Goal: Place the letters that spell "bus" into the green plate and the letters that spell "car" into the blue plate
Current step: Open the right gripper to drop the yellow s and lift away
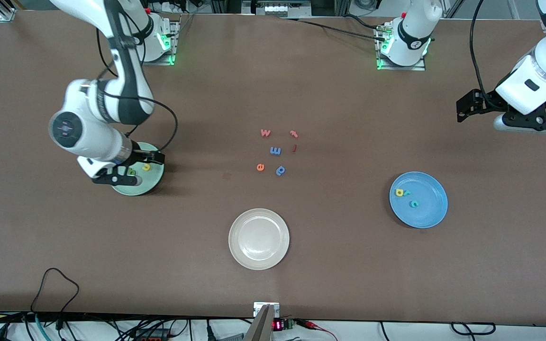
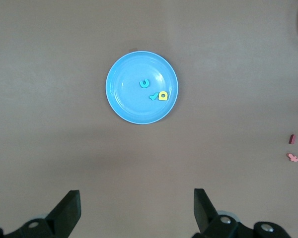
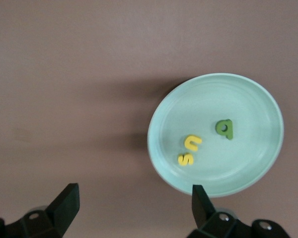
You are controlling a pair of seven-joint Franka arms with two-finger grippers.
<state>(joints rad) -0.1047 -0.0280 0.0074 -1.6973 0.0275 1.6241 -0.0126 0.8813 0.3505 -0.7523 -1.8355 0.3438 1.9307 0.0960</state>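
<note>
The green plate [image 1: 152, 185] lies toward the right arm's end of the table and holds the dark green b [image 3: 224, 128], the yellow u [image 3: 192, 142] and the yellow s [image 3: 186, 159]. My right gripper [image 1: 135, 169] hangs low over that plate's edge. It is open [image 3: 134, 196], with nothing between its fingers. The blue plate [image 1: 427, 215] holds the yellow a [image 1: 400, 192], the teal r [image 1: 407, 193] and the teal c [image 1: 414, 203]. My left gripper [image 1: 533, 121] waits high over the left arm's end of the table, open [image 2: 137, 206] and empty, looking down on the blue plate [image 2: 126, 101].
A white plate [image 1: 259, 239] sits near the table's front edge, mid-table. Loose letters lie mid-table: a pink w [image 1: 265, 133], a red t [image 1: 294, 134], a blue m [image 1: 275, 150], a red stick [image 1: 294, 148], an orange e [image 1: 260, 166], a blue p [image 1: 280, 170].
</note>
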